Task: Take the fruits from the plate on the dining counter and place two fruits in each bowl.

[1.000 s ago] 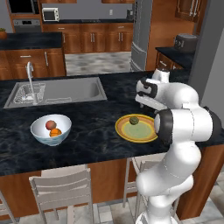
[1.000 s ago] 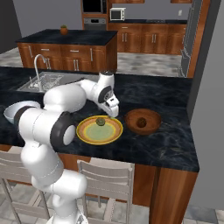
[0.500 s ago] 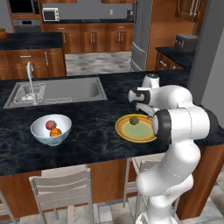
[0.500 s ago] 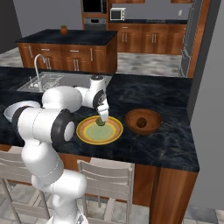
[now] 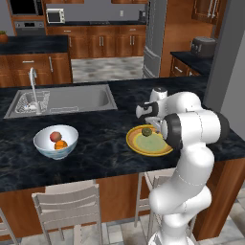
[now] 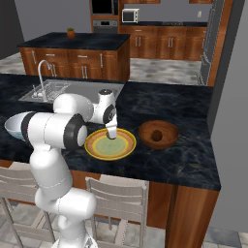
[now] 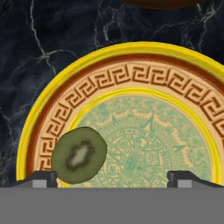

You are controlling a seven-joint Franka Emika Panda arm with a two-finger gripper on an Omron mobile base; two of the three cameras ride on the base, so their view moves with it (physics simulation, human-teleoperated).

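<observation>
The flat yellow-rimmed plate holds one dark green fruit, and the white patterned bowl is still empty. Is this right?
Not quite. The flat yellow-rimmed plate does hold one dark green fruit, but the white patterned bowl is not empty: the left base view shows two fruits in it, one reddish, one orange.

The plate (image 7: 131, 61) is rimmed in yellow, banded with a brown key pattern on tan, and centred in patterned pale green. The fruit (image 7: 78, 154) on it is dark green, apparently paler-centred.

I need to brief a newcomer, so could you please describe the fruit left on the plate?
On the black dining counter, right of the sink, lies a yellow-rimmed plate. The dark green kiwi sits on it alone, unlike the two fruits in the white bowl.
</observation>
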